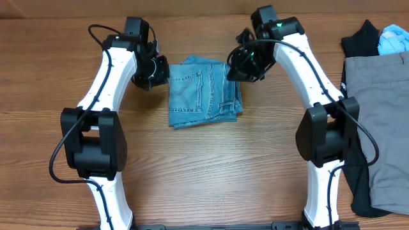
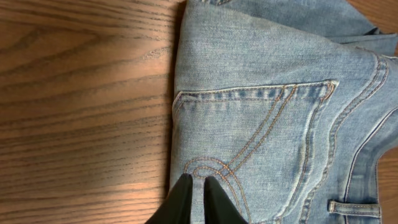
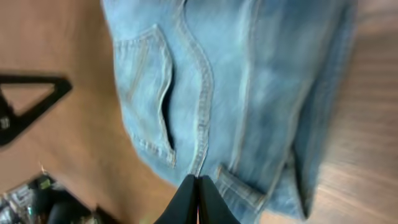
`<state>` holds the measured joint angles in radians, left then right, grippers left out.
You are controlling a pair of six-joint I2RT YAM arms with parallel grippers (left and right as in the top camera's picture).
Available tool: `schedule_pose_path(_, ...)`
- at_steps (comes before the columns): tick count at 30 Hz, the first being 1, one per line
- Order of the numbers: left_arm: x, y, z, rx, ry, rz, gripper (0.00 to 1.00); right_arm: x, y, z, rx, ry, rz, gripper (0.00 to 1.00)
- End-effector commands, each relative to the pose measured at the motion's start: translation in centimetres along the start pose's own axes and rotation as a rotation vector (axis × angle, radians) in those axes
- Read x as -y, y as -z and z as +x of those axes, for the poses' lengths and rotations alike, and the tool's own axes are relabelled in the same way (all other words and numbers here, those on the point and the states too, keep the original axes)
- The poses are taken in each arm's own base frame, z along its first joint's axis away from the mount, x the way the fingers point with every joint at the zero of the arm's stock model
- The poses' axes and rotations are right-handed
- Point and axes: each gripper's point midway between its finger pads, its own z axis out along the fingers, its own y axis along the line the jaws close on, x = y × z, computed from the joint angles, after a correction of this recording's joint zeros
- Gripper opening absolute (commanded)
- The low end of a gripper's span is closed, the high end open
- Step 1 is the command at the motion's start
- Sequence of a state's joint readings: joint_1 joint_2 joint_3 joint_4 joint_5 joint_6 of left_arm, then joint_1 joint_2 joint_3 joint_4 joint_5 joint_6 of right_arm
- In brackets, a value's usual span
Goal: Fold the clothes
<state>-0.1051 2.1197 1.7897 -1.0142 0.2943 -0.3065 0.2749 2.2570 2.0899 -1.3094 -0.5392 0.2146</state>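
Light blue denim jeans [image 1: 203, 92] lie folded in a compact bundle on the wooden table [image 1: 204, 172], between the left gripper [image 1: 155, 71] and the right gripper [image 1: 239, 67]. From the left wrist, its fingers [image 2: 181, 200] sit almost together over a stitched back pocket [image 2: 261, 137], clasping nothing. From the right wrist, the fingers [image 3: 186, 204] press tight together over the denim, empty.

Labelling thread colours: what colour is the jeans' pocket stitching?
Orange-tan stitching on the jeans; left wrist view.
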Motion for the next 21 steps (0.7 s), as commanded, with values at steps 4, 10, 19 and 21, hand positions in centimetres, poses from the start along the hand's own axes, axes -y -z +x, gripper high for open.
schedule_pose_path(4,0.4,0.6,0.1,0.004,-0.032,-0.008,0.15,1.7,-3.8,3.5,-0.125,0.016,0.025,0.08)
schedule_pose_path(10,0.3,0.6,0.3,-0.007,-0.046,-0.011,0.17,7.5,-7.6,6.0,-0.173,-0.087,0.110,0.09)
schedule_pose_path(19,0.2,0.5,0.2,-0.002,-0.047,-0.013,0.19,6.6,-3.1,3.2,-0.013,-0.134,0.130,0.05)
schedule_pose_path(21,0.3,0.5,0.2,-0.001,-0.047,-0.013,0.20,4.5,-0.4,1.0,0.091,-0.084,0.103,0.13)
